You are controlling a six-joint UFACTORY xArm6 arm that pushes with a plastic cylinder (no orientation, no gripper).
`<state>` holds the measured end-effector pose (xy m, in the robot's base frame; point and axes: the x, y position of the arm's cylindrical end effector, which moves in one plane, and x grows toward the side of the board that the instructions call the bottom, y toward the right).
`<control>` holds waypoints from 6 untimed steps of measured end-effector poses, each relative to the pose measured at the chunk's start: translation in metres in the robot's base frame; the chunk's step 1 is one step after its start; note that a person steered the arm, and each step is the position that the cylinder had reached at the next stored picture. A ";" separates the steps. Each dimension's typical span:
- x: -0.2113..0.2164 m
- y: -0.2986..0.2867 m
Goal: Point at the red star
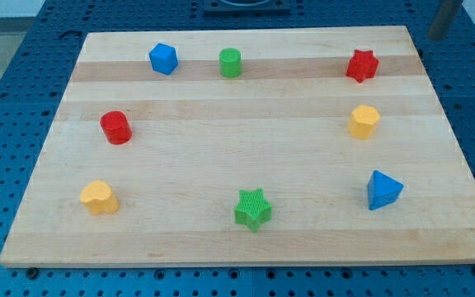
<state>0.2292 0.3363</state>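
The red star (362, 66) sits on the wooden board (237, 157) near its top right corner. A dark, blurred rod comes in at the view's top right corner. Its lower end, my tip (435, 37), is just past the board's right top corner, up and to the right of the red star and well apart from it. It touches no block.
A blue block (163, 58) and a green cylinder (230, 63) stand along the top. A yellow hexagon (364, 121) and a blue triangle (383, 190) are on the right. A red cylinder (115, 127) and a yellow heart (98, 198) are on the left. A green star (252, 209) is at bottom centre.
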 end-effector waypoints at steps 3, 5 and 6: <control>0.007 -0.071; 0.040 -0.127; 0.054 -0.127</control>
